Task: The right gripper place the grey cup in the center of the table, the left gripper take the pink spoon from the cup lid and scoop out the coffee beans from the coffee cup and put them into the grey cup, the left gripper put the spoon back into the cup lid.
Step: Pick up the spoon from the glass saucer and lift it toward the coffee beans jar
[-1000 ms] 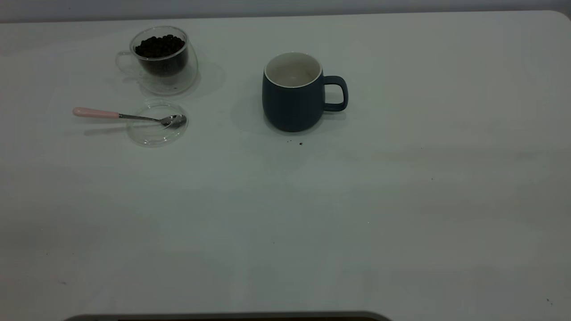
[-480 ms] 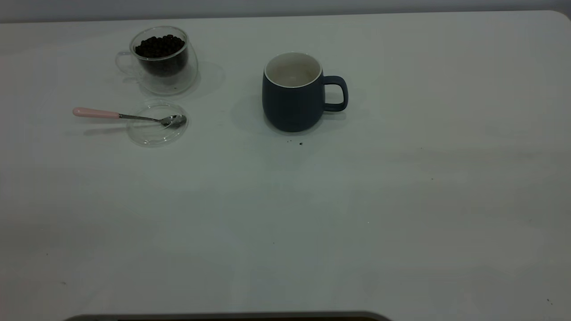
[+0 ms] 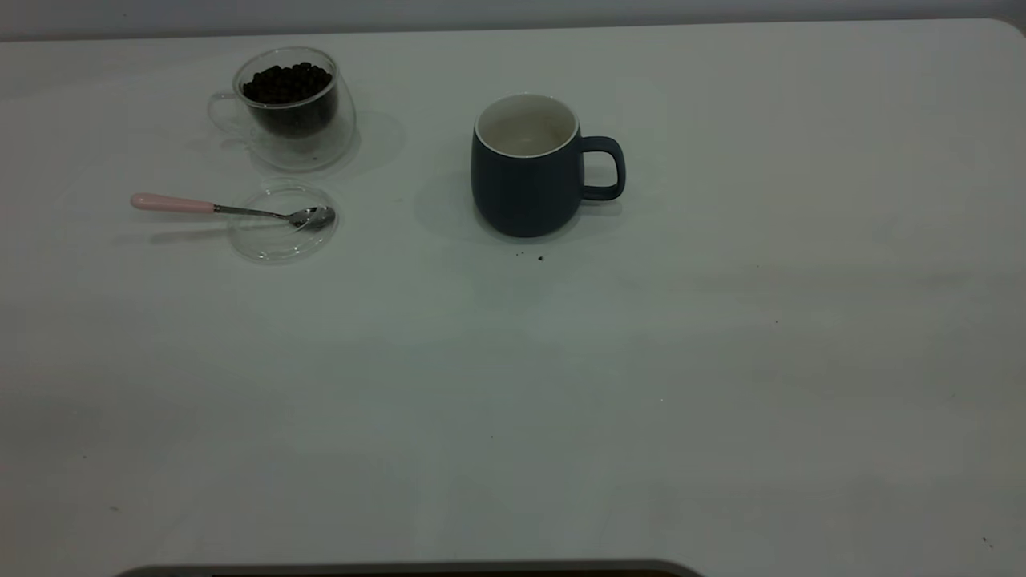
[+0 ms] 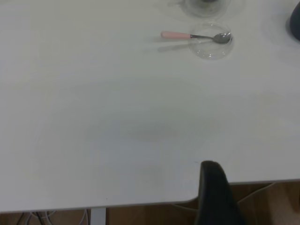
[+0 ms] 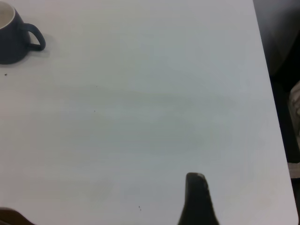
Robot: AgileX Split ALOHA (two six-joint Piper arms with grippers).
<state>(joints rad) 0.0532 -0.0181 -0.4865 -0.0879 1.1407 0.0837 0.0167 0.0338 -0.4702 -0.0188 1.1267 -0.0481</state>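
**Cup placed, spoon at rest, both arms back at the counter's edge**

From my station, the grey cup (image 3: pixel 525 167) stands upright near the middle of the counter (image 3: pixel 721 361), handle toward the right arm's side, so I judge the first step done. Its white inside looks bare from the exterior view; I cannot make out any beans in it, though the bottom is only partly visible.

The pink spoon (image 3: pixel 228 208) lies with its metal bowl resting on the cup lid (image 3: pixel 282 222) and its pink handle sticking out past the rim over the counter. The coffee cup (image 3: pixel 292 106) sits just behind the lid, apart from it, with the coffee beans (image 3: pixel 286 82) heaped close to its brim. Going by that, either the scooping has not begun or it is over and the spoon is already returned; these pictures alone do not settle it for me.

Neither arm shows in the exterior view. In the left wrist view only one dark finger of the left pincer (image 4: pixel 215 194) shows, near the counter's edge and well away from the spoon; the right pincer (image 5: pixel 197 199) shows likewise in its own view, far from the grey cup. I cannot tell whether either pincer is open or closed, but neither holds anything I can see.

My count: one grey cup, one glass coffee cup, one lid, one spoon, one heap of beans, plus a few dark specks (image 3: pixel 539 258) on the counter just in front of the grey cup.
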